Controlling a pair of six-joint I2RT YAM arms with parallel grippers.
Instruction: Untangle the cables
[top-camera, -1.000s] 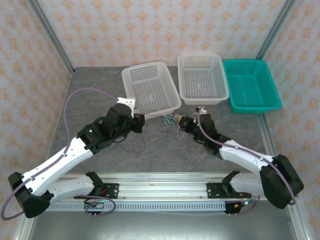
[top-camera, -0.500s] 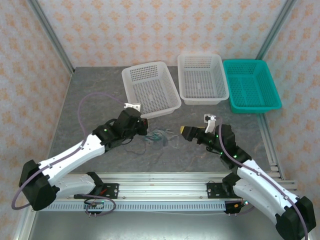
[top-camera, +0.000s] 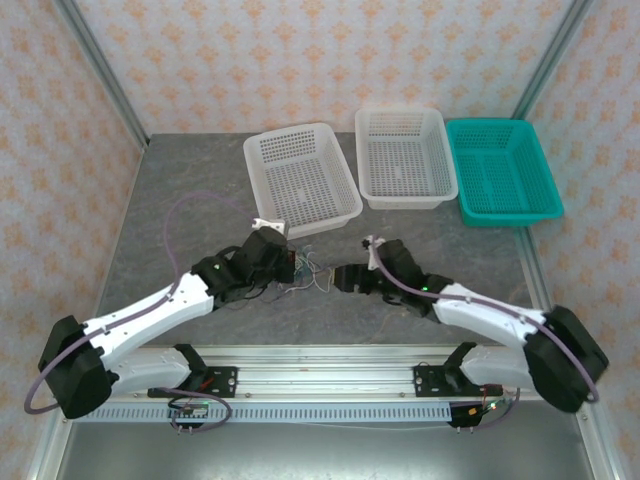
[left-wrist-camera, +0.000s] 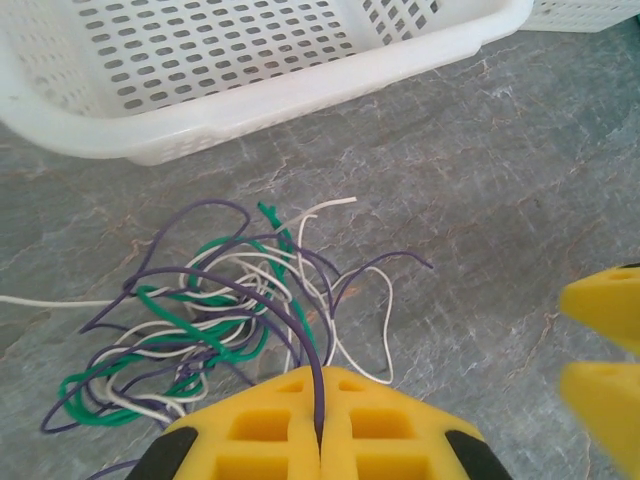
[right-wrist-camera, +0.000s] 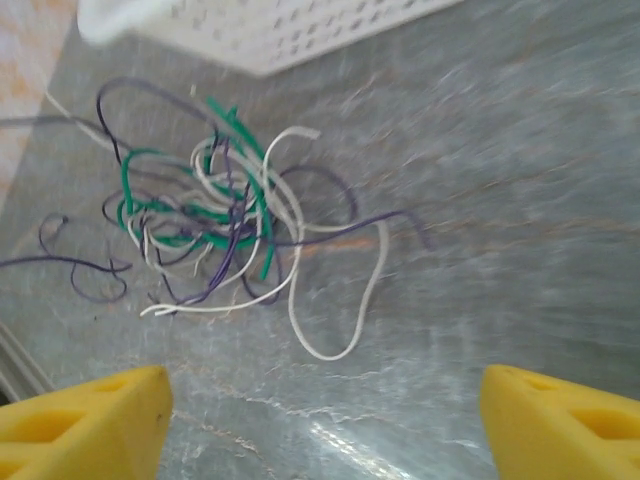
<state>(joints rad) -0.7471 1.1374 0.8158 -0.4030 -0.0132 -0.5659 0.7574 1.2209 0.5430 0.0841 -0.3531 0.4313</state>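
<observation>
You count three tangled cables (left-wrist-camera: 215, 300): purple cable (left-wrist-camera: 316, 390), white cable (left-wrist-camera: 335, 203), green cable (left-wrist-camera: 272, 222). Left wrist view resolves left gripper (left-wrist-camera: 320, 400) clamped on purple cable. Right gripper (right-wrist-camera: 322, 395) fingers apart. Top view adds three baskets (top-camera: 405, 200) along table (top-camera: 200, 190) far edge.

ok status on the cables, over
Left gripper shut on purple cable. Right gripper open, short of the tangle. Tangle not yet undone, beside white basket; nothing blocking.

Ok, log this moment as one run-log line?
left gripper: shut on purple cable | right gripper: open, empty, facing cable tangle | status: purple, white, green cables not yet separated
</observation>
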